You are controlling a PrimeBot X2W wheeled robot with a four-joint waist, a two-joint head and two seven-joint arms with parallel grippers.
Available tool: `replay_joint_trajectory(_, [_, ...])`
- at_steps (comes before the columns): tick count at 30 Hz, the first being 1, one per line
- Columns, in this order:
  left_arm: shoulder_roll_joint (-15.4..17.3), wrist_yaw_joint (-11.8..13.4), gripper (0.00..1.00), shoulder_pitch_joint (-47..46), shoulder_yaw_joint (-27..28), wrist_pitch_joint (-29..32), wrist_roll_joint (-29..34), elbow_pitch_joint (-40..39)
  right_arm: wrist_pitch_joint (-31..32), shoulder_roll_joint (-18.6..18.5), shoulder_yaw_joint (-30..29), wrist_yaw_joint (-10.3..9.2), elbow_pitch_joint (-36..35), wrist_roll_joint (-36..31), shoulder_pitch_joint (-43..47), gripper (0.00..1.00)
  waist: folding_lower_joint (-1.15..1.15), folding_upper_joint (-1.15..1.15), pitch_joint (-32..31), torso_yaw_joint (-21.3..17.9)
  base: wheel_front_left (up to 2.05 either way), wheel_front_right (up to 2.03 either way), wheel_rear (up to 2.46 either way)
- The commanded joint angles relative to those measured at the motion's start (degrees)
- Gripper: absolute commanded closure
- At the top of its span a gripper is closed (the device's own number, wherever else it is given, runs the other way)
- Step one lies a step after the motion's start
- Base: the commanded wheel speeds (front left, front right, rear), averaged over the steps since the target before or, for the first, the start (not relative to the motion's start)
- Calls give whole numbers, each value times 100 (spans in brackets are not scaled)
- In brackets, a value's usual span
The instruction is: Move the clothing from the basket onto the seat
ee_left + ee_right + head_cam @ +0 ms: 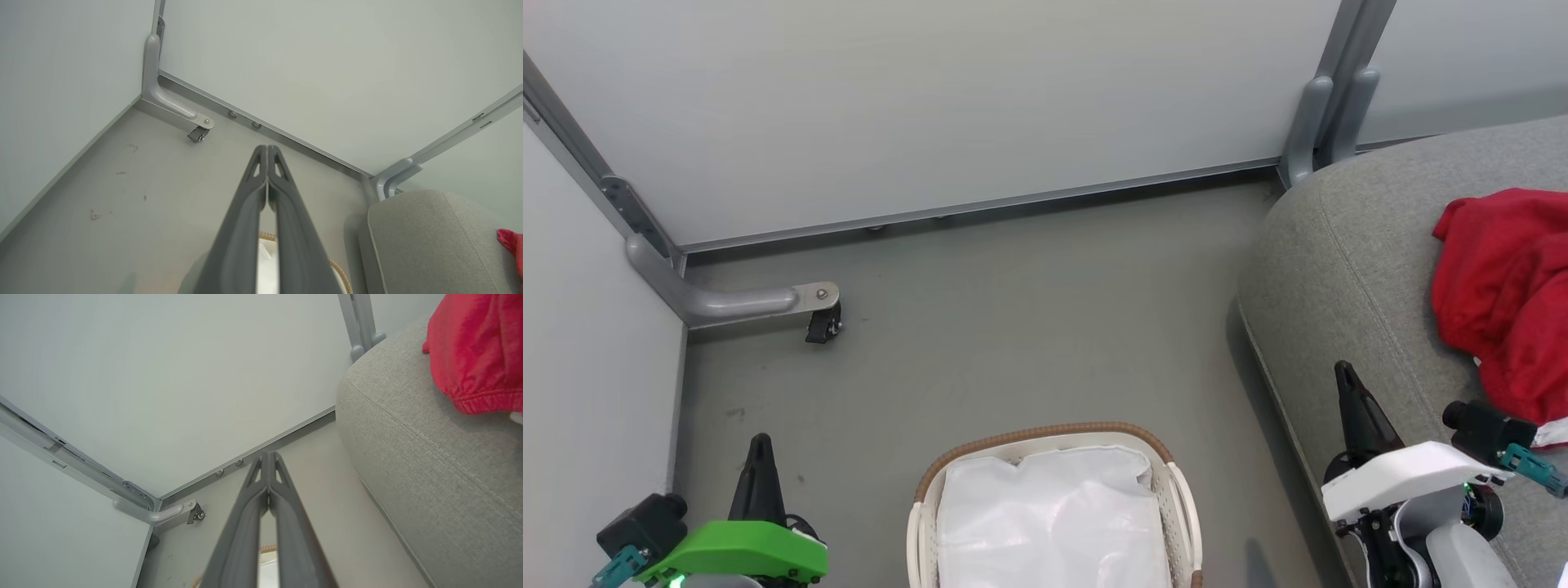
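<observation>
Red clothing (1507, 294) lies bunched on the grey seat (1347, 269) at the right; the same clothing (478, 347) shows on the seat (429, 449) in the right wrist view. The white basket (1180, 490) with a tan rim stands on the floor at the bottom centre, holding only its white liner (1049, 523). My left gripper (760, 445) is shut and empty at the lower left, left of the basket. My right gripper (1343, 376) is shut and empty at the seat's front edge. Both wrist views show the fingertips pressed together: left gripper (267, 149), right gripper (267, 455).
Pale partition walls close the corner behind. A grey metal foot with a small caster (823, 322) sits on the floor at the left. A second grey post (1327, 114) stands by the seat's far corner. Grey floor (1029, 327) lies between the basket and the wall.
</observation>
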Motion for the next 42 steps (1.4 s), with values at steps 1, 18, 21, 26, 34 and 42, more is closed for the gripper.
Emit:
replay_joint_trajectory(1, [26,-8,100,-137,45,45,-229,-113,45,-29,-47,0,-102,233,-17,100,0,0,-5,1,0,0,0])
replay_joint_trajectory(18, [34,-13,100,-207,135,398,-1511,-248,399,-29,-202,-1,-163,1562,23,100,0,0,-64,10,0,0,0])
replay_joint_trajectory(21, [36,-14,100,-218,152,457,-1726,-272,458,-29,-228,-1,-173,1781,30,100,0,0,-75,11,0,0,0])
replay_joint_trajectory(26, [38,-15,100,-237,177,547,-2050,-308,545,-29,-266,-2,-189,2115,41,100,0,0,-92,14,0,0,0])
replay_joint_trajectory(34, [42,-17,100,-255,215,686,-2556,-358,687,-30,-327,-2,-212,2642,49,100,0,0,-121,18,0,0,0])
replay_joint_trajectory(42, [45,-20,100,-279,246,812,-3019,-403,815,-30,-384,-3,-230,3114,62,100,0,0,-149,22,0,0,0])
